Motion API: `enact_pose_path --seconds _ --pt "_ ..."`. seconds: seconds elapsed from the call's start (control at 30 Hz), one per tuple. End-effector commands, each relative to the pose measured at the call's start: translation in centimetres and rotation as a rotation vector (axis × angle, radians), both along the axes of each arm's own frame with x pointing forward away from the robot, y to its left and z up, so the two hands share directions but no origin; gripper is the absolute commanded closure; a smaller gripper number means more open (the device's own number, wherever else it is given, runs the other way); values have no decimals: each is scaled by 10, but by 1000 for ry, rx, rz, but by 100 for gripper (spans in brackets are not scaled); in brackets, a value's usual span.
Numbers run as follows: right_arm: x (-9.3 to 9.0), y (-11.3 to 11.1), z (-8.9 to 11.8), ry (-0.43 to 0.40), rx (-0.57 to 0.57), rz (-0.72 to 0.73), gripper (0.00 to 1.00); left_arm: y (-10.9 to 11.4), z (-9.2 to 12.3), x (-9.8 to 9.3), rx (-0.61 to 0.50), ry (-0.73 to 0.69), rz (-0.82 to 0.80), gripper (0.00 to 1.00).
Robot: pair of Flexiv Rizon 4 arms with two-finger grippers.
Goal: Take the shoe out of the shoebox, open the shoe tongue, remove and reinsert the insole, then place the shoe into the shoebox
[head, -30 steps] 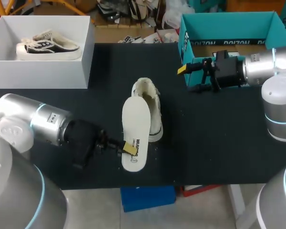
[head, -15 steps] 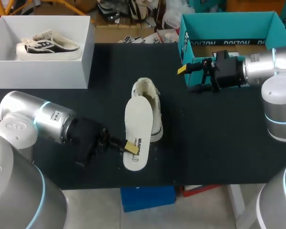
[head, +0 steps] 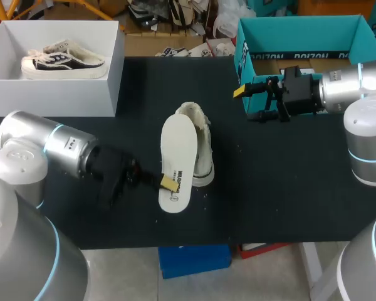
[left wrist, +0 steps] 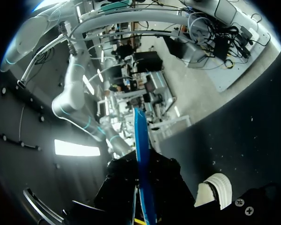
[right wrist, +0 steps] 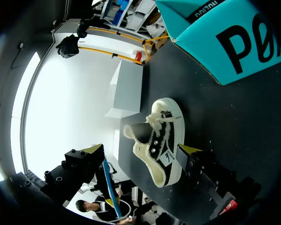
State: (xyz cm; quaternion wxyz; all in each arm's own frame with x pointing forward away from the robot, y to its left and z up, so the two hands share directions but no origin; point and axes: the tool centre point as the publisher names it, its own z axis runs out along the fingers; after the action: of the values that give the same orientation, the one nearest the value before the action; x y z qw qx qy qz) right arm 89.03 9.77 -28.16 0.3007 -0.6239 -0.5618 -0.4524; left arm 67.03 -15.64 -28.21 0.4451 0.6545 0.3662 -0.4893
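Before us the shoe (head: pixel 204 147) lies mid-table (head: pixel 288 188), the insole (head: pixel 178 150) held above its left side. A box (head: pixel 50 97) holding a second shoe (head: pixel 62 59) sits far left, and the shoebox (head: pixel 301 31) far right.

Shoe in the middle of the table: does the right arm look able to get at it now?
Probably yes. The right gripper is open and empty by the teal shoebox, with bare table between it and the shoe. The insole, held by the left gripper, covers only the shoe's far side.
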Motion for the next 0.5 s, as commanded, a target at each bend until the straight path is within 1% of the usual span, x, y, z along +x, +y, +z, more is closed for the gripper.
enact_pose_path --seconds 0.03,0.17,0.27,0.37,0.5 --pt "0 1 -1 -1 1 -2 0 -9 -1 29 17 1 -19 100" --pt "0 1 -1 -1 1 -2 0 -12 -3 51 22 0 -4 100" --pt "0 1 -1 -1 1 -2 0 -15 -3 63 25 -2 8 100" --pt "0 1 -1 -1 1 -2 0 -17 -5 74 24 -1 26 100" --pt "0 1 -1 -1 1 -2 0 -22 -5 81 17 -3 39 100"
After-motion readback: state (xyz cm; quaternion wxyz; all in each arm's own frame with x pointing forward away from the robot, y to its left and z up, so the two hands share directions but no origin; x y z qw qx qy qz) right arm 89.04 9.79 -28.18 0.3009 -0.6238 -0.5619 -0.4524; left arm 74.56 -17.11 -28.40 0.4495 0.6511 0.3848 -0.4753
